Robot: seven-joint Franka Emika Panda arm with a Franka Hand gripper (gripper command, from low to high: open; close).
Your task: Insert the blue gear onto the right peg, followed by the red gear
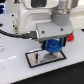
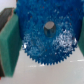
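Note:
The blue gear (image 1: 54, 46) is held between my gripper's (image 1: 54, 44) green pads, just above the grey plate with a black border (image 1: 42, 60). In the wrist view the blue gear (image 2: 45, 37) fills the frame. A dark peg (image 2: 48, 27) shows in its centre hole. A green pad (image 2: 10, 45) lies against the gear's rim on one side, and the other pad (image 2: 81, 42) is at the frame edge. My gripper (image 2: 46, 42) is shut on the gear. The red gear (image 1: 74, 36) lies on the table at the exterior view's right, partly hidden by the arm.
The white arm body (image 1: 35, 15) and a black cable (image 1: 12, 35) hang over the back of the white table (image 1: 15, 70). A dark strip (image 2: 4, 20) shows behind one pad in the wrist view.

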